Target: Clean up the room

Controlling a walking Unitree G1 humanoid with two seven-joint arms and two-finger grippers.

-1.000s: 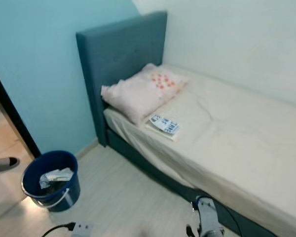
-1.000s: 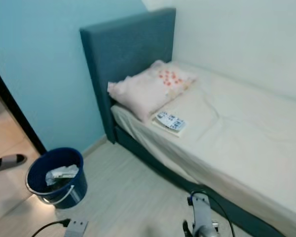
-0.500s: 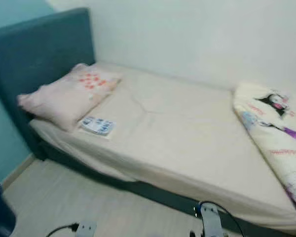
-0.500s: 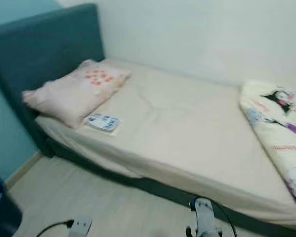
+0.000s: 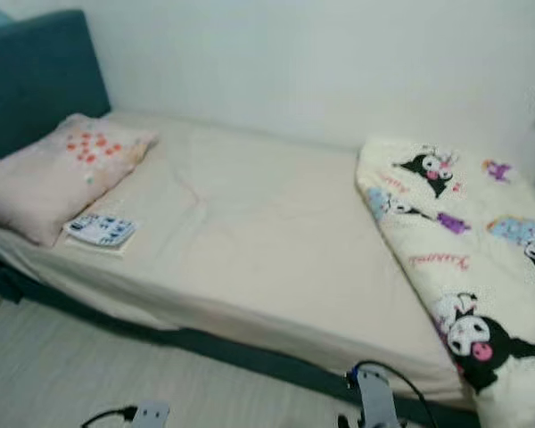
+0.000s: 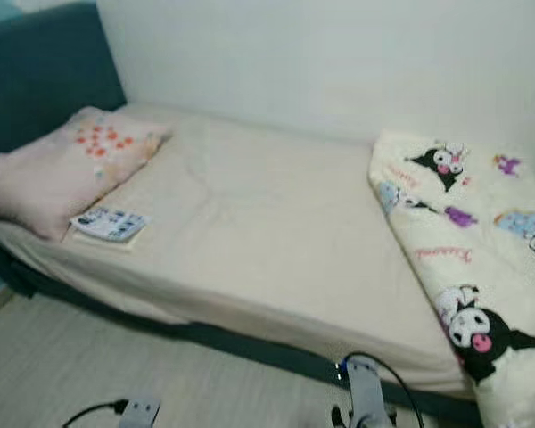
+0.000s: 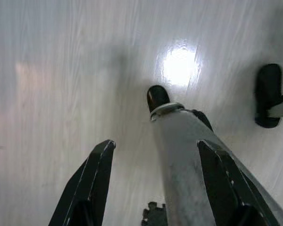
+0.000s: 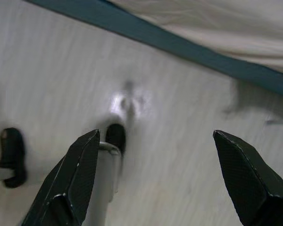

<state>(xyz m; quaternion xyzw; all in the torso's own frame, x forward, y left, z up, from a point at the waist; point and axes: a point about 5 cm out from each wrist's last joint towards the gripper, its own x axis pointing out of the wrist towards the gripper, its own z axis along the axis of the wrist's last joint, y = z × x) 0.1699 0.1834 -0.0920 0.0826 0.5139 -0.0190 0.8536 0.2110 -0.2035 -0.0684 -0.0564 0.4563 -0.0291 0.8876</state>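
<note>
Bed (image 5: 250, 232) now sits square ahead after the camera's swing away from the bucket corner. Booklet (image 5: 101, 229) lies near the front edge beside the pillow (image 5: 58, 174); blanket (image 5: 455, 259) heaps at the foot. Left hand (image 7: 155, 188) and right hand (image 8: 155, 183) hang wide, empty, over the floor (image 8: 170, 117).

Soft, even room light is falling on the bed (image 5: 250, 232); both eye views are looking slightly blurred. A bright glare patch (image 7: 179, 66) is shining on the floor (image 7: 61, 70) beyond the left gripper (image 7: 155, 150); the right wrist view is smearing.
</note>
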